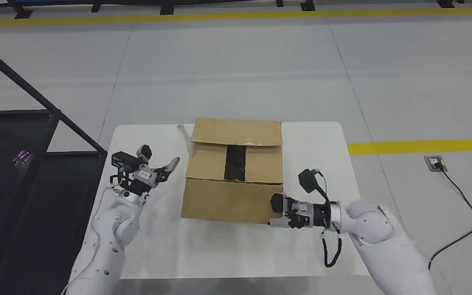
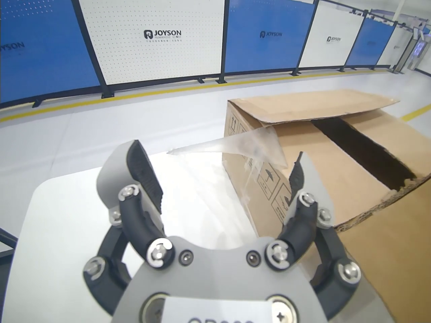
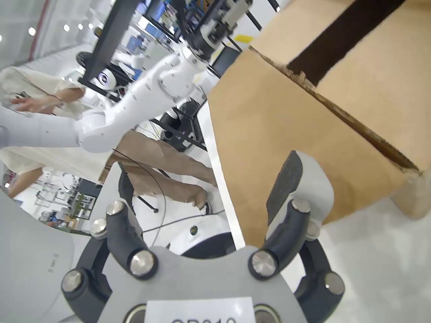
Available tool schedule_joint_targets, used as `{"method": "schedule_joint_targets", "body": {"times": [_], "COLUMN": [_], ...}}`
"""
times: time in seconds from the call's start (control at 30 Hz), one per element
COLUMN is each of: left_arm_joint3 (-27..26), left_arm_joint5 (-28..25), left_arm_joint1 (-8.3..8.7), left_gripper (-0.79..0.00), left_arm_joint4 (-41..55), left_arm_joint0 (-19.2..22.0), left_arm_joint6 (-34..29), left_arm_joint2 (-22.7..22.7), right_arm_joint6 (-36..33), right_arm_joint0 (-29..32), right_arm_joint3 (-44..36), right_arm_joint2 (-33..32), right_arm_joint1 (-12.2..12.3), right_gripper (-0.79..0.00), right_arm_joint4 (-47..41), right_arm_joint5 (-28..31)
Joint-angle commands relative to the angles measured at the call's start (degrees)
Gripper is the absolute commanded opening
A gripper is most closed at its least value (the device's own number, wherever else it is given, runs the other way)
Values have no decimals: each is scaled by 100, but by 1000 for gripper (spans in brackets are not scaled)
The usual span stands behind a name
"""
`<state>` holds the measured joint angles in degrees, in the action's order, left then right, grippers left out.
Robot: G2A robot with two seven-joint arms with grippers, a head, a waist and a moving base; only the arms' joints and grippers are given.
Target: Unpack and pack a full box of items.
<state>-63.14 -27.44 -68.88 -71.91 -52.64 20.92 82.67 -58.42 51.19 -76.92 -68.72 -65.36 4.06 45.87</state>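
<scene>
A brown cardboard box (image 1: 232, 199) stands in the middle of the white table (image 1: 221, 251). Its top flaps lie nearly closed with a dark gap (image 1: 236, 162) between them, and the far flap (image 2: 313, 105) is slightly raised. A strip of clear tape (image 2: 235, 146) sticks out from the box's upper corner. My left gripper (image 1: 160, 161) hovers open and holds nothing, beside the box's (image 2: 336, 169) left side, the tape just beyond its fingertips. My right gripper (image 1: 274, 210) is open at the box's (image 3: 286, 112) near right corner, well above the table (image 3: 363, 253).
A black metal frame (image 1: 37, 147) stands off the table's left side. Bare table surface (image 2: 67, 210) lies left of the box and in front of it. A fence of blue and white panels (image 2: 161, 35) runs across the floor behind.
</scene>
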Motion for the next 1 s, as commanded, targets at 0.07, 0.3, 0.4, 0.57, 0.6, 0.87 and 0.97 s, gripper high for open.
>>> {"method": "schedule_joint_targets", "body": {"times": [0.07, 0.3, 0.4, 0.57, 0.6, 0.87, 0.97], "left_arm_joint3": [-368, -648, -627, -480, -452, -414, -414], "left_arm_joint5": [-729, -2426, -2373, -1930, -1902, -1668, -1668], "left_arm_joint1": [107, 305, 318, 280, 278, 292, 292], "left_gripper": [0, 0, 0, 0, 0, 0, 0], "left_arm_joint4": [4, 13, -125, -302, -329, -242, -242], "left_arm_joint0": [-295, -592, -570, -487, -464, -474, -474], "left_arm_joint6": [-334, -1240, -1457, -1445, -1438, -1303, -1303], "left_arm_joint2": [210, 424, 327, 48, 11, 14, 14], "right_arm_joint6": [145, 483, 363, 874, 1042, 1157, 1157], "right_arm_joint0": [-61, -345, -574, -755, -767, -782, -782], "right_arm_joint3": [46, 68, 226, 194, 165, 146, 146], "right_arm_joint2": [100, 334, 376, 552, 560, 549, 549], "right_arm_joint1": [30, -80, -121, -225, -241, -247, -247], "right_gripper": [0, 0, 0, 0, 0, 0, 0], "right_arm_joint4": [267, -858, -1561, -1997, -2059, -2064, -2064], "right_arm_joint5": [-221, -1227, -1475, -1861, -2021, -2138, -2138]}}
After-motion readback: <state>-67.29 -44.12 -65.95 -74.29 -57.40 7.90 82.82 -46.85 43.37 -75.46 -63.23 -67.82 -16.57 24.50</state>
